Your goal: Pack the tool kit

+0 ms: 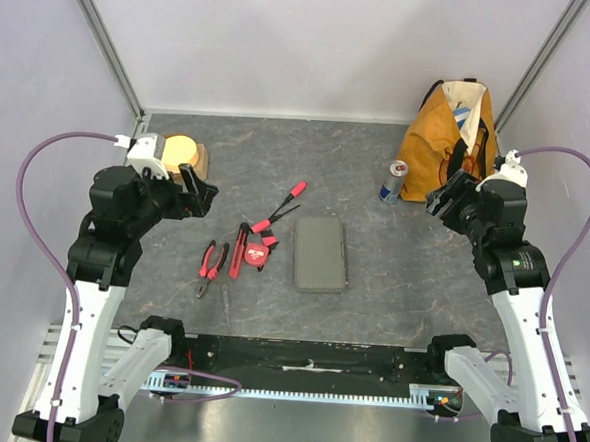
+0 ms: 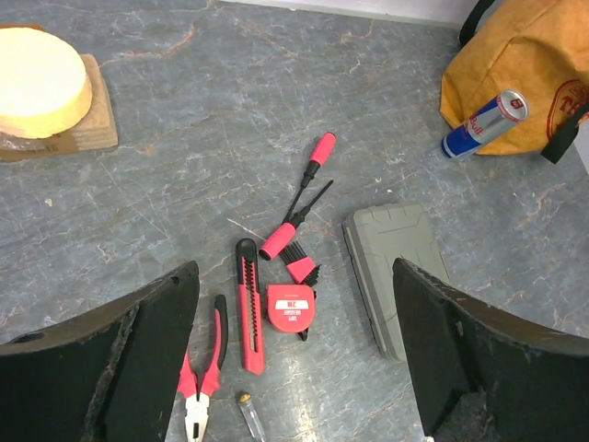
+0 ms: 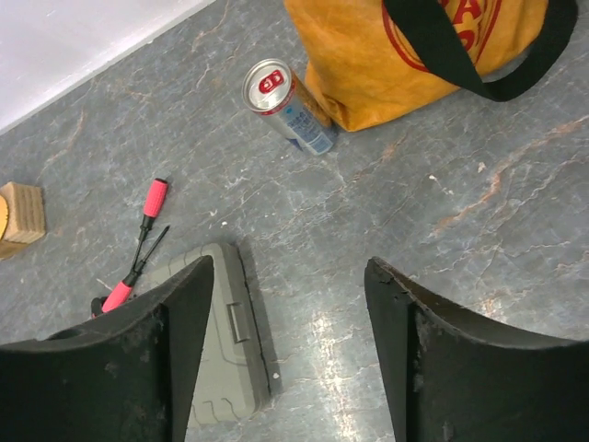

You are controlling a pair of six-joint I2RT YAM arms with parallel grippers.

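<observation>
The left gripper (image 1: 198, 193) hangs above the table's (image 1: 392, 277) left side with its fingers spread wide and nothing between them, angled down toward the loose tools.

Behind it, a wooden block (image 1: 201, 158) carrying a pale round disc plays no part in the task.

The tools lie grouped just left of the case, all outside it:
- pliers (image 1: 210, 264)
- cutter (image 1: 238, 253)
- tape measure (image 1: 260, 256)
- two screwdrivers (image 1: 286, 198), crossed, beyond the tape measure

A small slender item below the cutter in the left wrist view may be another driver; it is too small to tell.

The grey case (image 1: 320, 253) lies flat and closed at table centre, so it probably has to be opened before anything is loaded.

Further right stand a can (image 1: 393, 180) and the orange tote bag (image 1: 450, 140).

The right gripper (image 1: 444, 202) hovers near the can, its fingers also spread and empty, placed to reach the case's right edge.
</observation>
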